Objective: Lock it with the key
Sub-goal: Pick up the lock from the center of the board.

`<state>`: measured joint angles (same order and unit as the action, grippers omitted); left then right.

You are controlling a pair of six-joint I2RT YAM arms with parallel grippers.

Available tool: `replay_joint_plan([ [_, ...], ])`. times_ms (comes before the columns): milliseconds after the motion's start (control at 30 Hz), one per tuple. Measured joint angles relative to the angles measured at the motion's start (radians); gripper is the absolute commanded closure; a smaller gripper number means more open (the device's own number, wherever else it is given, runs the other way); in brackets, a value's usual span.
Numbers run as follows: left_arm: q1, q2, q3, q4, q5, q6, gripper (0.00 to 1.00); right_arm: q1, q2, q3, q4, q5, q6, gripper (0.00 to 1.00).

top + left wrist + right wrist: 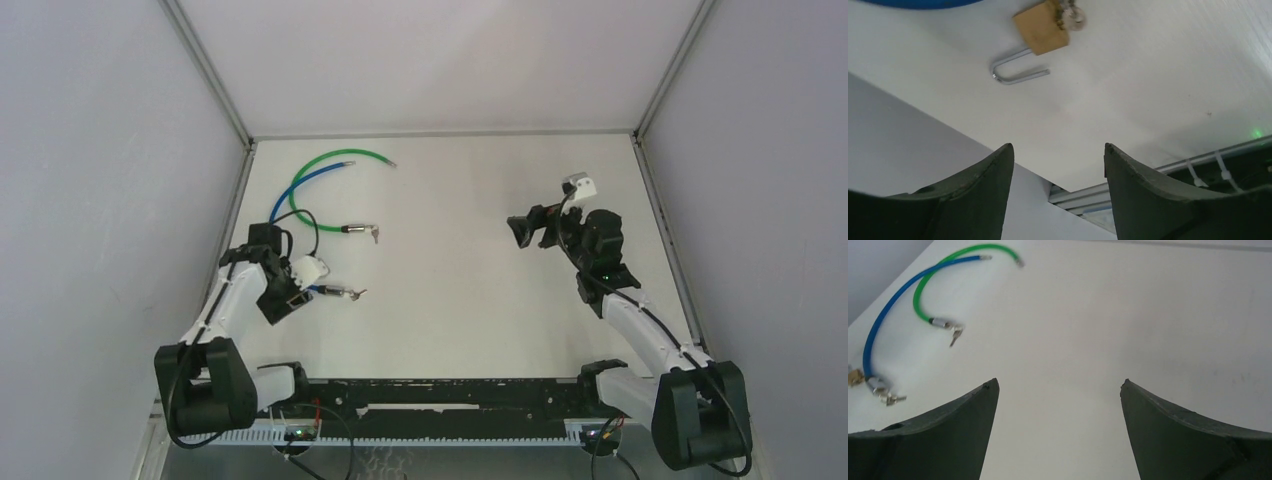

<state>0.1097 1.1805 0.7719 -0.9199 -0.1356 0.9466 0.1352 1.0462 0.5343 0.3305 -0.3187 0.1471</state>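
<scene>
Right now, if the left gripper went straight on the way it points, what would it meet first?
Likely the table, just short of the open padlock lying ahead. Depth is unclear, so the left gripper might reach the padlock first.

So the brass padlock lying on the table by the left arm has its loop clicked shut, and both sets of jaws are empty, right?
No, the brass padlock is not shut: the left wrist view shows its loop open, one leg ending free of the body. It does lie on the table by the left arm, and both sets of jaws are empty.
</scene>
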Motion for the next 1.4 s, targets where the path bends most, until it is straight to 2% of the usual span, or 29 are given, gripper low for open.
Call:
replay_joint_plan([
  [67, -0.003, 0.019, -0.013, -0.018, 0.019, 0.109, 0.17, 0.032, 0.009, 0.000, -0.012, -0.016, -0.023, 0.02],
  [167, -0.003, 0.090, 0.016, -0.033, 0.060, 0.236, 0.14, 0.067, 0.014, 0.001, -0.021, -0.032, -0.052, 0.02],
  [233, -0.003, 0.150, 0.043, -0.035, 0.086, 0.305, 0.16, 0.085, 0.014, 0.009, -0.042, -0.036, -0.071, 0.02],
  [267, -0.004, 0.175, 0.056, -0.037, 0.095, 0.350, 0.20, 0.094, 0.014, 0.016, -0.051, -0.036, -0.080, 0.02],
  [300, -0.005, 0.183, 0.061, -0.037, 0.100, 0.385, 0.30, 0.103, 0.014, 0.022, -0.058, -0.035, -0.092, 0.02],
  [333, -0.005, 0.185, 0.062, -0.039, 0.107, 0.426, 0.31, 0.108, 0.013, 0.026, -0.061, -0.035, -0.098, 0.02],
  [567, 0.026, 0.129, 0.060, -0.125, 0.182, 0.789, 0.28, 0.129, -0.024, 0.031, -0.097, -0.026, -0.141, 0.02],
  [700, 0.027, 0.127, 0.060, -0.144, 0.230, 0.922, 0.31, 0.135, -0.044, 0.031, -0.114, -0.021, -0.156, 0.02],
  [1033, 0.017, 0.188, 0.058, -0.077, 0.257, 1.009, 0.47, 0.169, -0.039, 0.031, -0.117, -0.014, -0.192, 0.02],
  [1400, 0.006, 0.288, 0.050, 0.000, 0.217, 1.096, 0.44, 0.213, -0.016, 0.031, -0.117, -0.007, -0.236, 0.02],
])
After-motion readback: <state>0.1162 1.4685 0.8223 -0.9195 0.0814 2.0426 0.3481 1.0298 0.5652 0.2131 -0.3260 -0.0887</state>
